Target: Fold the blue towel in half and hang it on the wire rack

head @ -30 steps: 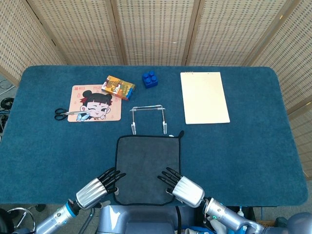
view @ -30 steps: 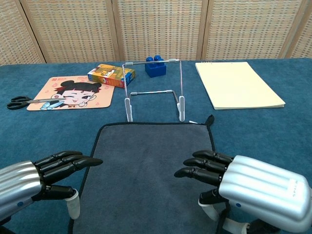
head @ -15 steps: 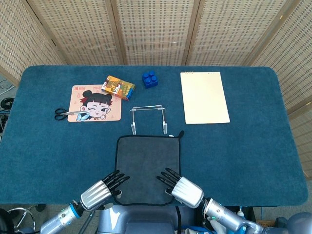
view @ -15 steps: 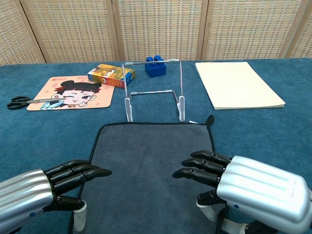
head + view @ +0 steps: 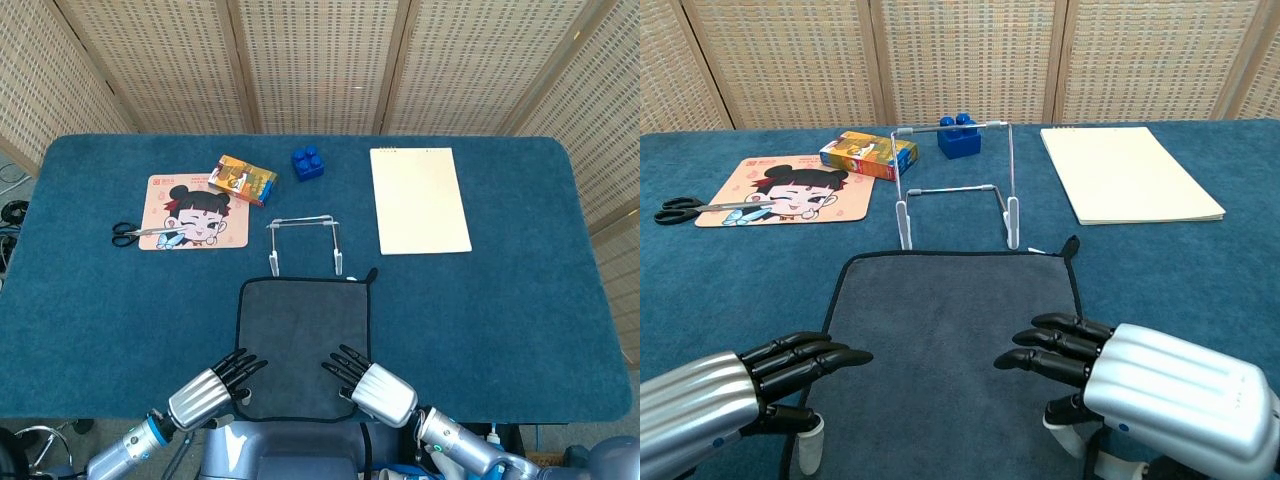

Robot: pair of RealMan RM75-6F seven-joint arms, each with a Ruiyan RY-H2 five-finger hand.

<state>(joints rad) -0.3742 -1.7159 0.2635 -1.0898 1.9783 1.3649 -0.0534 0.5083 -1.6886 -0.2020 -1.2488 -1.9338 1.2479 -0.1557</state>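
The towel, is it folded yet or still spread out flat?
Spread flat. The towel lies as one open rectangle in front of the wire rack, no edge turned over.

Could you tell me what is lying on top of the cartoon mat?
A pair of scissors lies across the left edge of the cartoon mat, handles out on the table. The small printed box overlaps its top right corner. What is printed on the mat is still mostly visible.

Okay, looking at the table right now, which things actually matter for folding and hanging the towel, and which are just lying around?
Part of the job:
towel, lying flat and unfolded
wire rack, just beyond the towel
left hand and right hand, at the towel's near corners

Just lying about:
scissors
cartoon mat
colourful box
blue block
notepad
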